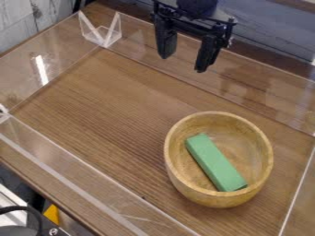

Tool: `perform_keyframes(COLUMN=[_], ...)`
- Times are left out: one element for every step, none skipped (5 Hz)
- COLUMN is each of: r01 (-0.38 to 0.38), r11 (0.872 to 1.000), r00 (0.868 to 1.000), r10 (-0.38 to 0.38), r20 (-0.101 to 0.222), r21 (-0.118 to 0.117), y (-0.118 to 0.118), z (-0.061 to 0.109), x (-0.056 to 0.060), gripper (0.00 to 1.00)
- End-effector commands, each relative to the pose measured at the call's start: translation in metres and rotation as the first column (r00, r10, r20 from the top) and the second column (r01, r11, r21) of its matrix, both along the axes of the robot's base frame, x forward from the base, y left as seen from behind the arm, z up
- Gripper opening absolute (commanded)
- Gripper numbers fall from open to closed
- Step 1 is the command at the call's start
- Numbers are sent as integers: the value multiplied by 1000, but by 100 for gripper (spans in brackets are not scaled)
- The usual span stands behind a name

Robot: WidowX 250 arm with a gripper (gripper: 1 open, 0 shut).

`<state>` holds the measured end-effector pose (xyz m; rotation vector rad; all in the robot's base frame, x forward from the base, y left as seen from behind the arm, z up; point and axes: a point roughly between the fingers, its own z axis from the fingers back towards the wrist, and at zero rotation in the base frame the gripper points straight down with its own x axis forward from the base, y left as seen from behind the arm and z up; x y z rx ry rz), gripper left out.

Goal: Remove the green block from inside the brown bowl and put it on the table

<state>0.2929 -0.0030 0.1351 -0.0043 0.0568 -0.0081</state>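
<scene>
Lying inside the brown bowl (180,163), the green block (216,163) is seen on the bowl's floor, its long side slanted from upper left to lower right in the camera view. The bowl is placed on the wood-grain worktop (110,120), toward its near right part. The dark jaws (189,53) are held above the far part of the worktop, well apart from bowl and block; their two sides are spread apart, and nothing is gripped. Contact between block and bowl wall cannot be judged with certainty from this single view.
</scene>
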Motion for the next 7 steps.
perform_keyframes(r01=[-158,-389,-604,-728,-714,-697,-744], r11=[987,920,793,679,692,707,654], r00=[987,921,797,685,699,716,665], r10=[157,387,601,725,711,695,745], r20=[-11,-44,-56,-67,-74,-65,-57], r21=[-15,-46,-76,-98,-102,-118,-138], y=[-4,-18,-43,-62,-71,-87,-109], z=[-7,-20,-25,-24,-42,-64,-68], x=[-7,-23,-38,-47,-59,-73,-69], gripper=[100,100,100,100,100,100,100])
